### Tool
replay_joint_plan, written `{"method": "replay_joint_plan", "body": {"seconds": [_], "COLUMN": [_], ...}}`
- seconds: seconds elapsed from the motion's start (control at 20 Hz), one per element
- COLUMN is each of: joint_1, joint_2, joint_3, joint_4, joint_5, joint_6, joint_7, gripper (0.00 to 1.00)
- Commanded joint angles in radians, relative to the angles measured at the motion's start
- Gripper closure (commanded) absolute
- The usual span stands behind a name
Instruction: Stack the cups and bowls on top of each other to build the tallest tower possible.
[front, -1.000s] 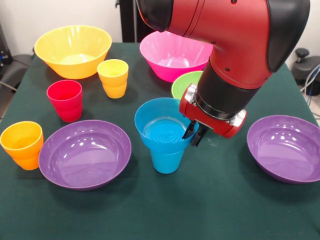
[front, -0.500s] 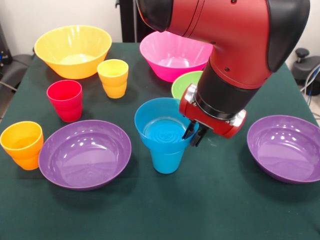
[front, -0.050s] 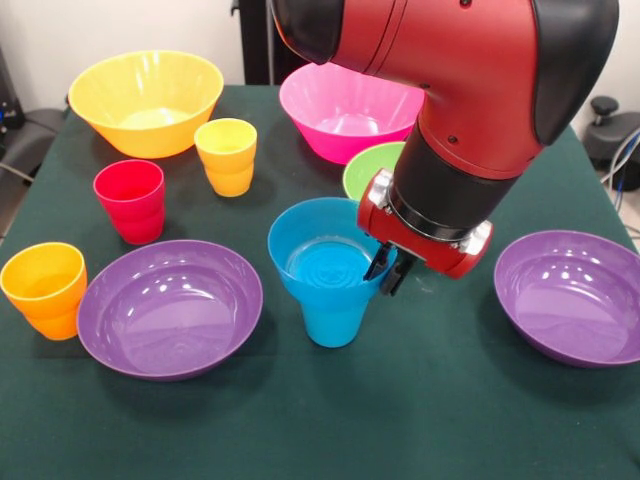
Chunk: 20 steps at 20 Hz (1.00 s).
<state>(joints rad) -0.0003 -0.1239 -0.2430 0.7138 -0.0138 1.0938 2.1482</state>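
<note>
Colours on the dark green surface (front, -0.050s: 450, 420)

Blue cup (front, -0.050s: 333, 322) at centre carries the blue bowl (front, -0.050s: 305, 245), whose floor shows concentric rings. Lime green bowl (front, -0.050s: 365, 168) at 1 o'clock; pink bowl (front, -0.050s: 335, 110) at 12. Orange-yellow bowl (front, -0.050s: 145, 100), faintly ribbed, at 10; yellow cup (front, -0.050s: 226, 156) and red cup (front, -0.050s: 130, 200) nearer in. Orange cup (front, -0.050s: 44, 290) at 9. Glossy purple bowls: one (front, -0.050s: 170, 308) at 8–9, one (front, -0.050s: 572, 296) at 3. Arm (front, -0.050s: 440, 60) red and black; pincer (front, -0.050s: 385, 272) black.

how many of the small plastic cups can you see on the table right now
4. Yellow plastic cup before the orange-yellow bowl; red cup beside it; orange cup at the left edge; blue cup under the small blue bowl. The arm might hide more.
</note>
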Motion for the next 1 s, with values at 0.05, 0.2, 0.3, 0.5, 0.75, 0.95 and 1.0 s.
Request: {"method": "replay_joint_plan", "body": {"seconds": [0.05,0.2,0.3,0.5,0.75,0.95,1.0], "joint_1": [-0.029,-0.028,-0.028,-0.028,-0.025,-0.024,-0.024], "joint_2": [0.023,0.022,0.027,0.032,0.025,0.023,0.022], "joint_3": [0.126,0.126,0.127,0.127,0.122,0.119,0.118], "joint_4": [0.021,0.019,0.006,-0.004,0.015,0.020,0.022], "joint_5": [-0.048,-0.048,-0.047,-0.047,-0.045,-0.043,-0.043], "joint_6": [-0.041,-0.035,-0.026,-0.018,-0.023,-0.018,-0.018], "joint_7": [-0.197,-0.192,-0.191,-0.191,-0.174,-0.162,-0.162], "gripper": [1.00,1.00,1.00,1.00,1.00,1.00,1.00]}}
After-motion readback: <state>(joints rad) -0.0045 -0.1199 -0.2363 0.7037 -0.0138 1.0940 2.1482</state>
